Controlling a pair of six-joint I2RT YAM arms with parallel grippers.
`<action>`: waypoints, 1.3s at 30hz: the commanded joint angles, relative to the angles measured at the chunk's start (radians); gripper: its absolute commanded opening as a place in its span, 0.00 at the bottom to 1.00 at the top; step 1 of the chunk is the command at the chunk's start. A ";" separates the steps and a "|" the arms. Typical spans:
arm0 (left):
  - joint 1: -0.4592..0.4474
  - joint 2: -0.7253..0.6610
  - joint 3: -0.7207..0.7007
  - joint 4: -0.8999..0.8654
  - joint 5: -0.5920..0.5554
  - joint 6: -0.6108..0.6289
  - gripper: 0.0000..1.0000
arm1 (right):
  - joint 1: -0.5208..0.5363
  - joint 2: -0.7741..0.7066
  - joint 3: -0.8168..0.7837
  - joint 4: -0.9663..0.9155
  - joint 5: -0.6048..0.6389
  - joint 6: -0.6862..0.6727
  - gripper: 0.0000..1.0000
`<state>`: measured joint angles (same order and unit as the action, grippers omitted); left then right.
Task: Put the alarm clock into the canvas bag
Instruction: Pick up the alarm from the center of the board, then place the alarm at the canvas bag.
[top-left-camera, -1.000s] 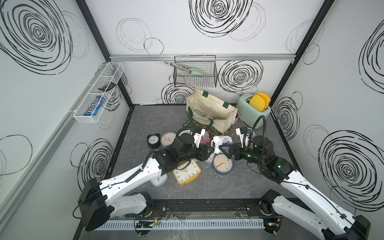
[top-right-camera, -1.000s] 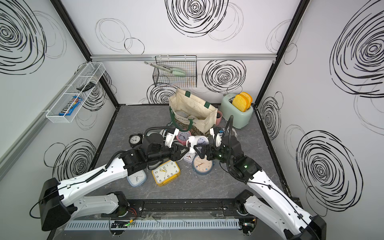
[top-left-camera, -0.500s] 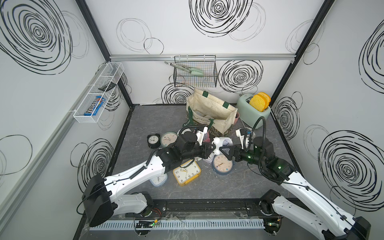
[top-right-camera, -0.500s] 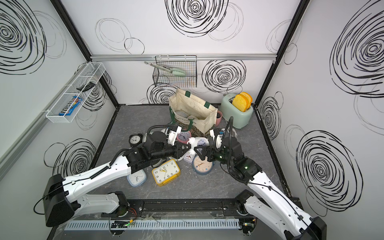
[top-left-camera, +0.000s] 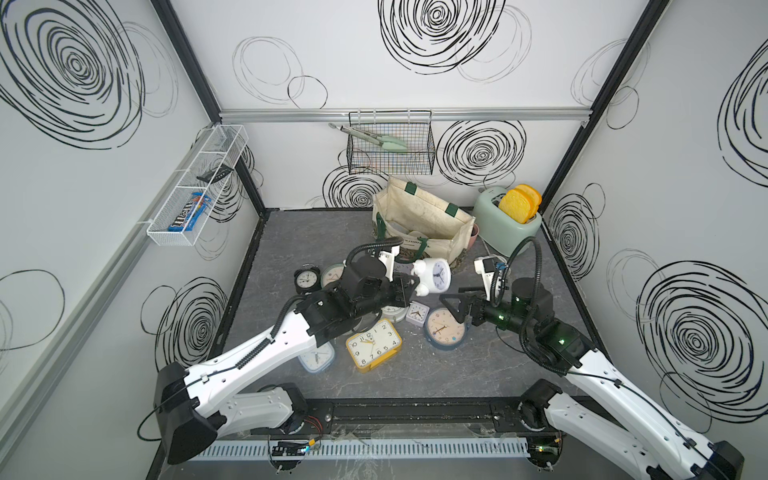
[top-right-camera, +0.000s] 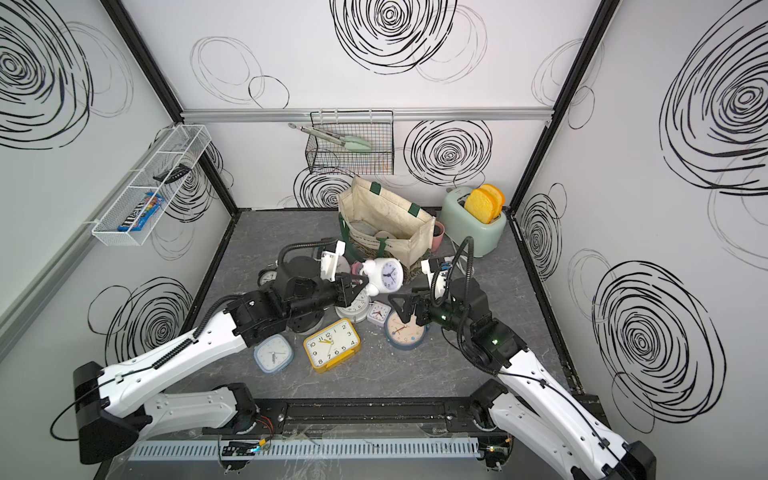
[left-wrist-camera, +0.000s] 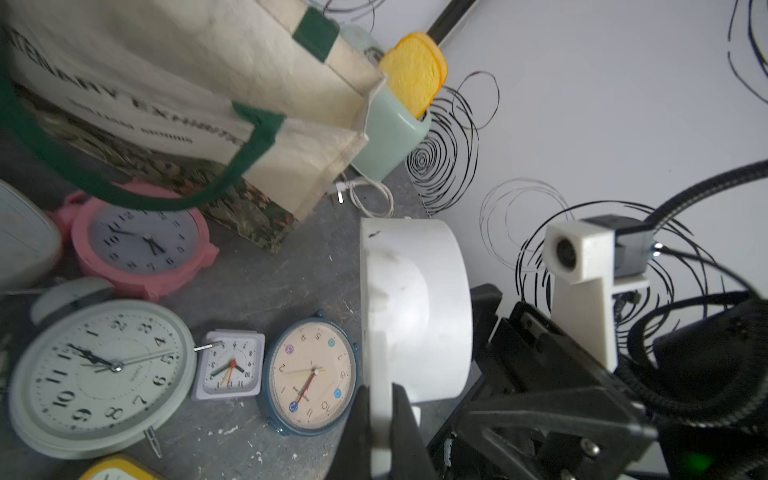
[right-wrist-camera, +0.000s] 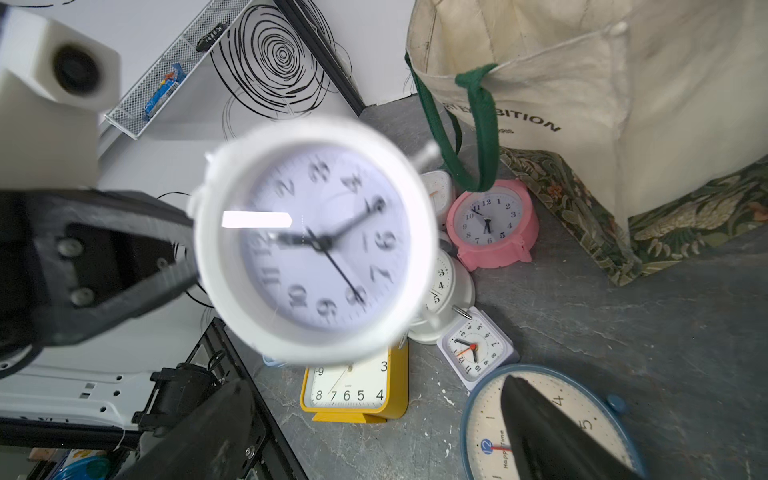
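The surface (top-left-camera: 291, 237) carries the open canvas bag (top-left-camera: 424, 216) at its back. Just before the bag, above the other clocks (top-left-camera: 374, 345), we see the white alarm clock (top-left-camera: 434, 274) lifted and tipped sideways. Its top points toward the left jaws, which pinch a thin white part there. Its dial faces the right jaws, which are spread wide and clear of it.

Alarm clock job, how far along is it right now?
Done: the white alarm clock is up off the pile, clamped in the shut left gripper. In hand: it hangs in front of the canvas bag, not above its opening; the right gripper is open and empty beside it. Left: carry it over the opening and release. Others, like the yellow clock, lie on the table.
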<state>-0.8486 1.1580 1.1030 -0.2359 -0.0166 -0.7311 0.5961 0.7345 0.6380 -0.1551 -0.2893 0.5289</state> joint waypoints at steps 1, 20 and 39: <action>0.039 0.005 0.138 0.009 -0.164 0.119 0.00 | -0.002 -0.032 -0.019 0.015 0.061 -0.034 0.97; 0.187 0.769 0.914 -0.322 0.072 0.533 0.00 | -0.048 -0.118 -0.069 -0.107 0.023 -0.038 0.97; 0.247 1.160 1.226 -0.570 0.258 0.718 0.02 | -0.065 -0.104 -0.089 -0.113 0.003 -0.035 0.97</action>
<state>-0.6090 2.2791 2.2921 -0.7868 0.1875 -0.0555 0.5369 0.6292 0.5632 -0.2623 -0.2764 0.4957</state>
